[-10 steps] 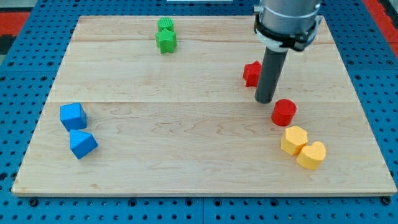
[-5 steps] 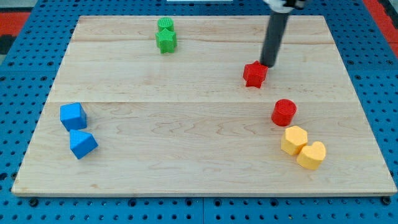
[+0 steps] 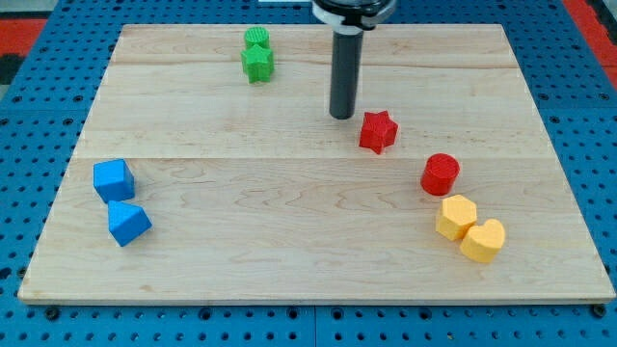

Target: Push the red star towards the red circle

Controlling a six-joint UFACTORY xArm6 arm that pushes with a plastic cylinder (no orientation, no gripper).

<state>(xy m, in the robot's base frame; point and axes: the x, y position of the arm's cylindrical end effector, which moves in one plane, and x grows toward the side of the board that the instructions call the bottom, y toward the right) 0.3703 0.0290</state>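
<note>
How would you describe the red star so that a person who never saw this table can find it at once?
Start from the wooden board and go to its right half, a little above the middle. There the red star lies just right of and below my tip. Its neighbour, the red circle, is round; the star has points.

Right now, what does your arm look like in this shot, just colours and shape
Only the lower end of my arm shows: a straight, smooth, dark grey rod, round in section, running down to my tip. At the view's top it enters a wider black collar edged with a pale ring. No cables, markings or hand are visible. My tip sits just up and to the view's left of the red star.
</note>
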